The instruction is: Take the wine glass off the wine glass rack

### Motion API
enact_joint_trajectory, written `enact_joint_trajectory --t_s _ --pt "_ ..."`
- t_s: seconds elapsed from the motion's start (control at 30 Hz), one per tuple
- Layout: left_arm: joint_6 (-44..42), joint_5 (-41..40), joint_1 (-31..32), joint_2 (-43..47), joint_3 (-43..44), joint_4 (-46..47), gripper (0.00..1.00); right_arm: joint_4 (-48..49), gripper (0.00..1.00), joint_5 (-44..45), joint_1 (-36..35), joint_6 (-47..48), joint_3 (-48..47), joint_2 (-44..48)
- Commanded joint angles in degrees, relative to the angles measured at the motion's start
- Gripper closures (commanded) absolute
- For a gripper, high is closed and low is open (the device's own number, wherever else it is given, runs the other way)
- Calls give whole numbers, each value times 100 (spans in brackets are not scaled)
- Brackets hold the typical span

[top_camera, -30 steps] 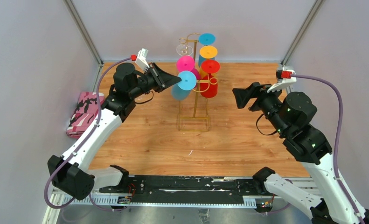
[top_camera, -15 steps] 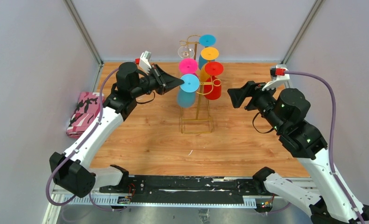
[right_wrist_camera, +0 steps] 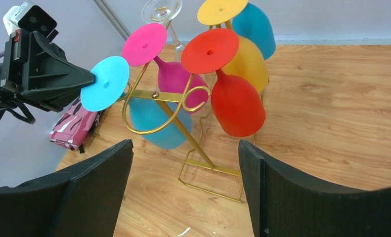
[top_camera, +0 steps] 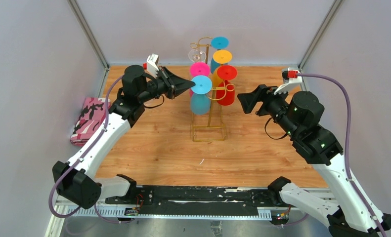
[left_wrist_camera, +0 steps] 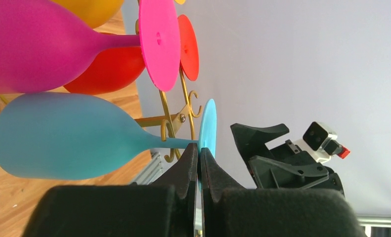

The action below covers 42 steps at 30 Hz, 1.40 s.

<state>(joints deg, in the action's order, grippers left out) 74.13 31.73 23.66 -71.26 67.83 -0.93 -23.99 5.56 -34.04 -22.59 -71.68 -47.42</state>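
Went over all three views and honestly there's nothing to read. No lettering, brand, number or sign that I can make out on the wine glass rack [right_wrist_camera: 198, 148], the blue wine glass [left_wrist_camera: 65, 136] or the pink camo cloth [top_camera: 89, 121]. The little red-and-white bits on the arms' wrists are too small to tell if anything's printed on them.
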Motion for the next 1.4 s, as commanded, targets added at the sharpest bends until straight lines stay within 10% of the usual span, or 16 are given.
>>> enact_joint_trajectory --t_s 0.0,0.83,1.17,1.37 --pt "103 214 -149 82 108 119 100 122 17 -64 58 -41 51 18" --pt "-171 624 -949 567 -270 -248 100 202 17 -163 58 -107 170 -98" --pt "-1708 -129 -942 1419 2256 -2672 100 298 17 -414 74 84 253 6" --pt "-1829 -92 -872 1987 1980 -2309 100 594 16 -952 156 576 4 -79"
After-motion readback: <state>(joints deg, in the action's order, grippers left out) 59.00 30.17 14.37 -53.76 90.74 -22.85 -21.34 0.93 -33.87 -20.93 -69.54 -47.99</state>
